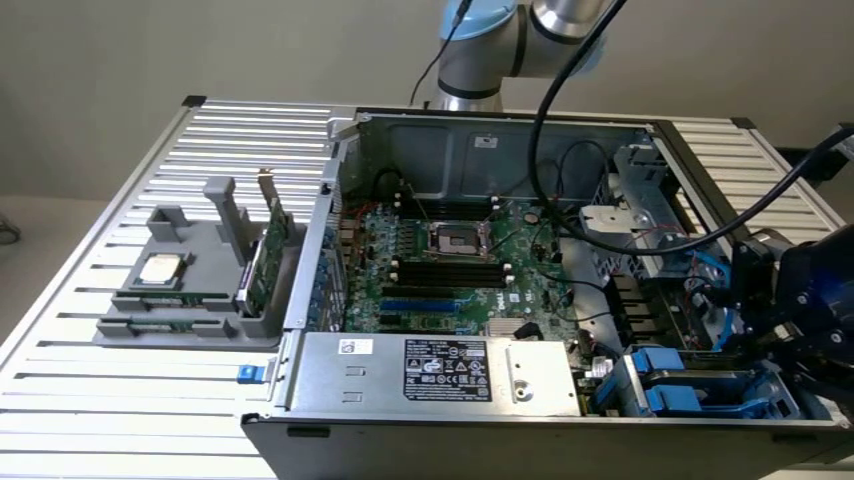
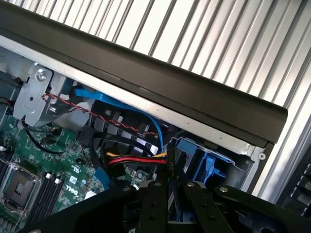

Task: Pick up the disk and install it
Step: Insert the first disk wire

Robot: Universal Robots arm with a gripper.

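The silver-grey hard drive in its blue plastic carrier frame is sitting, as far as I can judge, in the drive bay at a corner of the open grey computer case, by the slatted white metal worktop's near edge. The black hand is hovering over it, fingers drawn together, most likely gripping something thin.

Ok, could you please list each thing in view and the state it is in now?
computer case, open, side panel off.
processor chip, lying flat on the grey holder, outside the case.
circuit card, standing on edge in the holder.
blue carriers, sitting in the drive bay.
gripper, close above that bay.
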